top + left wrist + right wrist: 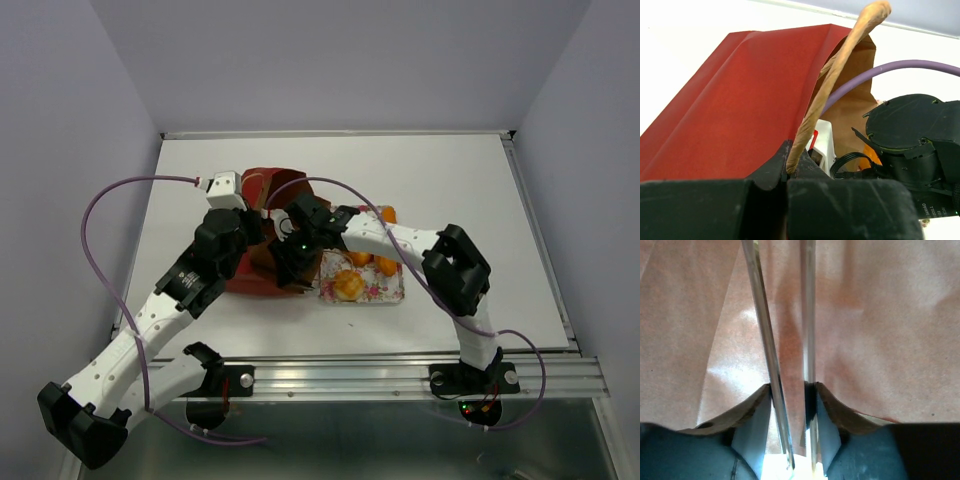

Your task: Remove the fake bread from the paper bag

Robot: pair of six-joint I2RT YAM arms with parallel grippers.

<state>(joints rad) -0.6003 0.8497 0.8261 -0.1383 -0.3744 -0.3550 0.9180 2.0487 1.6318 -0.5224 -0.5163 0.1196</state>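
Left of centre on the white table, the paper bag lies on its side, its red length running roughly far-to-near and its kraft-lined mouth turned right toward the floral tray just beside it. The fake bread sits on that tray, outside the bag. The left gripper is clamped on the bag's cord handle. The right gripper reaches inside the mouth, its fingers about a third open and the two metal arms of a pair of tongs seen between them. Bare tabletop lies far and right; the near edge runs close to bag and tray.
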